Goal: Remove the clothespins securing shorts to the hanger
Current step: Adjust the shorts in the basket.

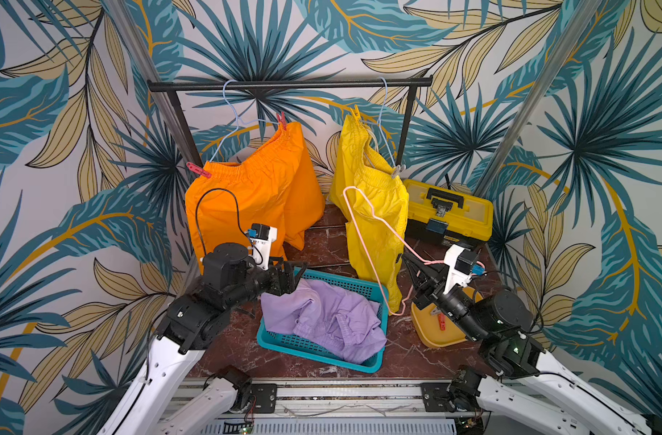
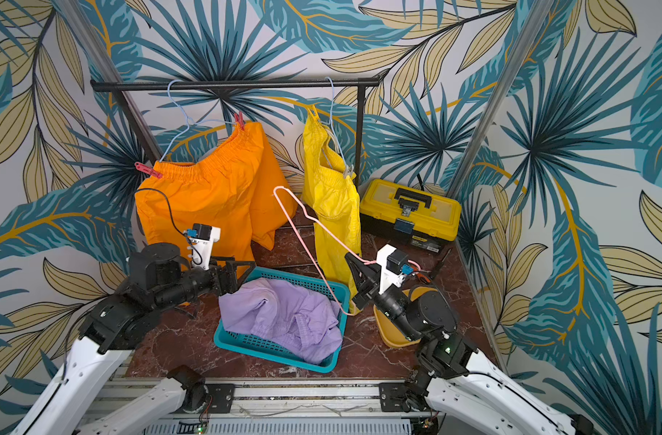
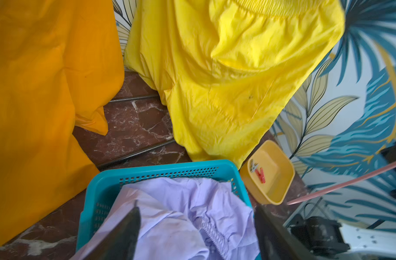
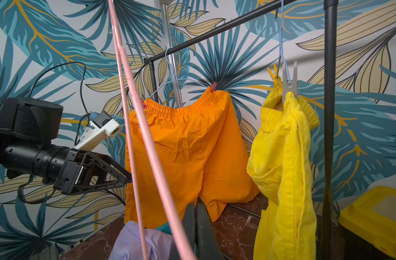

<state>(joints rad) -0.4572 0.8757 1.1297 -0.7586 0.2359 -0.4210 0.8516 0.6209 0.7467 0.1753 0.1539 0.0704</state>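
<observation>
Over the teal basket [image 1: 344,287] holding the lilac shorts [image 1: 322,312], your left pincer [image 3: 196,204] hangs open; your right pincer [image 4: 193,209] is clamped on a pink hanger [image 4: 151,144]. On the rail [image 1: 292,84], red clothespins [image 1: 198,170] pin the orange shorts [image 1: 246,203]; a yellow clothespin [image 1: 356,113] and a grey clothespin [image 1: 398,170] pin the yellow shorts [image 1: 374,211].

Top pair high, facing rack [image 1: 290,83] — wrist cams low, close.

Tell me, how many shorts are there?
3: orange shorts hang on the rack, yellow shorts hang beside them, lilac shorts lie in the teal basket. More could hide underneath.
</observation>
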